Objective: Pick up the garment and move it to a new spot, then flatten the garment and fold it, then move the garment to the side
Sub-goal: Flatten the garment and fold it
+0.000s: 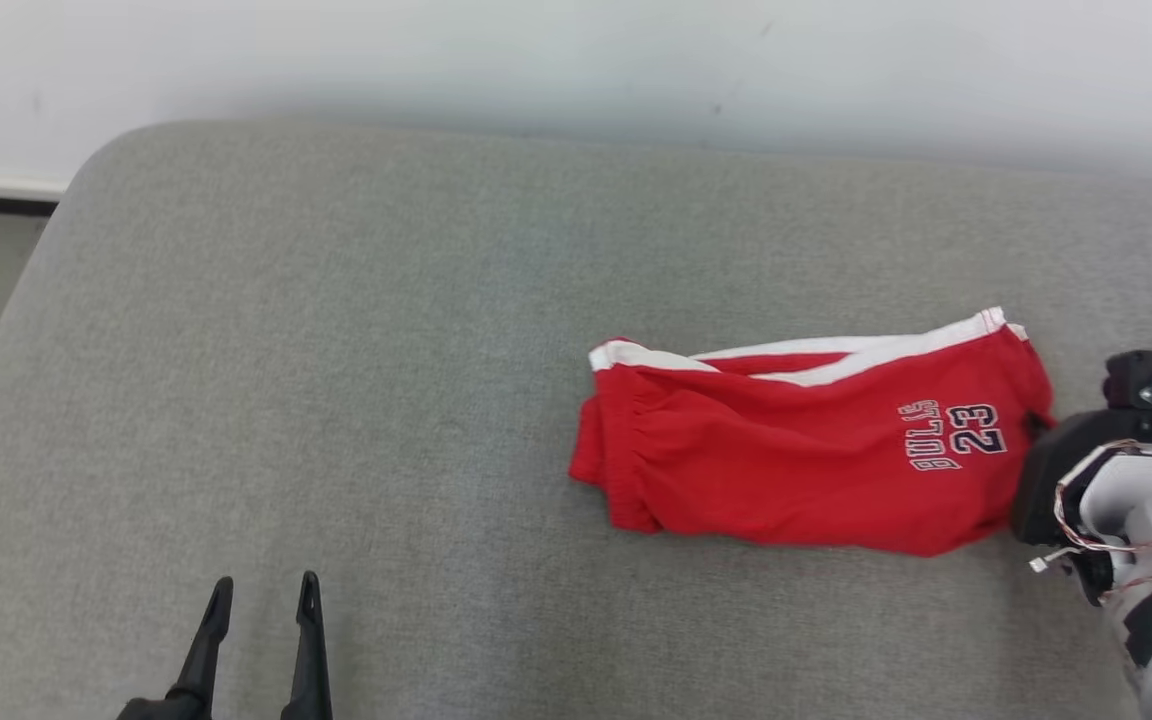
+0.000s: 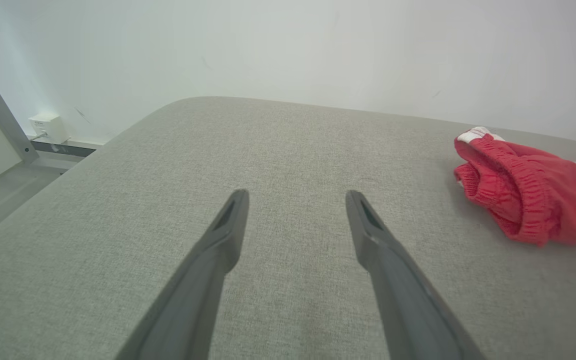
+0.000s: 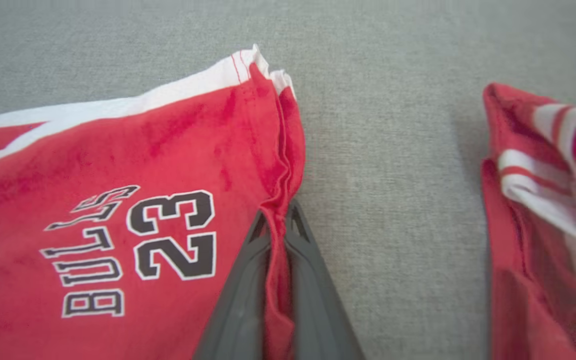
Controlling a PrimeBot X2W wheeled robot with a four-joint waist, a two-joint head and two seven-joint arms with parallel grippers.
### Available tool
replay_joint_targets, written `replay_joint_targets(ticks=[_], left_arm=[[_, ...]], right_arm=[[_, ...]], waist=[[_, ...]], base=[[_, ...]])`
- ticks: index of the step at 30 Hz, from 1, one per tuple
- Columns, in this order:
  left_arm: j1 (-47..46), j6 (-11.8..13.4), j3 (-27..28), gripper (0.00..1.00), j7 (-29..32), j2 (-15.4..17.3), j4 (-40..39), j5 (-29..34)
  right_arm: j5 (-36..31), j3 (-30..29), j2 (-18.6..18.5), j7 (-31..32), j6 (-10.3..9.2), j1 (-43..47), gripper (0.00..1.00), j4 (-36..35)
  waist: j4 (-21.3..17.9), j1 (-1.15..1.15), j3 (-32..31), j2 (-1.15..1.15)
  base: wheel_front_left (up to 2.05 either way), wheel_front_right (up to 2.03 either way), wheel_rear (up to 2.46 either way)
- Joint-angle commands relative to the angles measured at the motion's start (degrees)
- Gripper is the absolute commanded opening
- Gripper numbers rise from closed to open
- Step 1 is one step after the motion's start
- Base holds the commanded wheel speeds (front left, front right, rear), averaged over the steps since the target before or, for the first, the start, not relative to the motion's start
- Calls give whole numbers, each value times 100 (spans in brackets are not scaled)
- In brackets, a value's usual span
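Head view: I see red Bulls 23 shorts (image 1: 816, 450) lying flat on the grey cushion (image 1: 336, 350), right of centre. My right gripper (image 3: 278, 220) is clamped on the shorts' hem edge. My left gripper (image 1: 264, 590) hovers with fingers spread wide, well apart from them. Another red striped garment (image 3: 533, 200) lies near the shorts.

Grey woven padded surface (image 1: 336, 350), rounded far-left corner, red BULLS 23 shorts (image 1: 816, 450) lying right of centre, second red-and-white garment (image 3: 528, 280) near, not touching.
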Motion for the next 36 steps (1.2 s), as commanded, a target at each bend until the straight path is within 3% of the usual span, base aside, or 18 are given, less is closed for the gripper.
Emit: replay_joint_targets(ticks=[1,8,12,23,36], left_arm=[[91,-5,17,100,-7,-2,9,15],[236,12,-53,100,-8,-7,47,-53],[274,44,-109,100,-8,-8,70,-89],[143,16,-184,100,-8,-8,114,-107],[77,52,-235,100,-8,-9,144,-162]], right_arm=[[-45,-20,-103,-90,-19,70,0,-34],[-499,-82,-381,-508,-18,117,0,-147],[-892,10,-300,-563,-18,73,0,-305],[-1073,794,967,139,-18,162,0,-1351],[-794,1359,1488,672,-18,266,0,-1652]], waist=[[-200,0,-210,0],[-390,0,-498,0],[-410,0,-592,0],[-356,0,-564,0],[-44,0,-442,0]], base=[[0,0,0],[0,0,0],[0,0,0],[0,0,0],[0,0,0]])
